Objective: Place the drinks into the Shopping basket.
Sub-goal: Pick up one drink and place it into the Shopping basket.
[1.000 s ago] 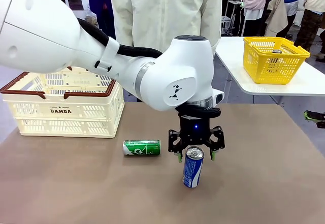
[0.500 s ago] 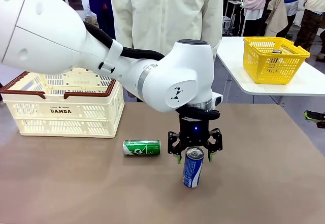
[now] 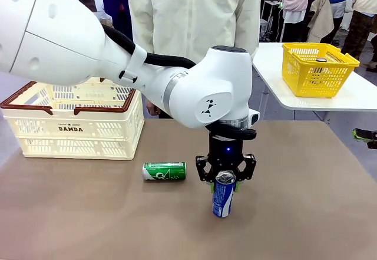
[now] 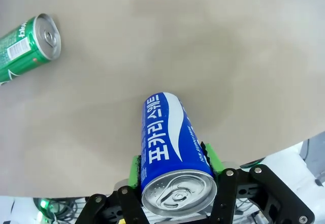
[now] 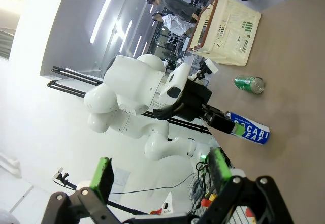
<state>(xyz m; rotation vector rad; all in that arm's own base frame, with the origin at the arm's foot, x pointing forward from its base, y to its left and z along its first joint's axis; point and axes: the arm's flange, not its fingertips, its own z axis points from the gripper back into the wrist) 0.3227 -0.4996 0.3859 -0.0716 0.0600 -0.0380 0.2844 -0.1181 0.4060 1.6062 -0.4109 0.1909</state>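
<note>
Blue can (image 3: 222, 201): likely thin-walled, slick, dentable; left gripper (image 3: 224, 184) pinches it just under the rim; green can (image 3: 164, 171) lies at its 9 o'clock.

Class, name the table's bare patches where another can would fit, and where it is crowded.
Bare: front left, between Shopping basket and near edge; right side, beyond the blue can. Crowded: centre, green can beside left gripper gripping the blue can.
</note>
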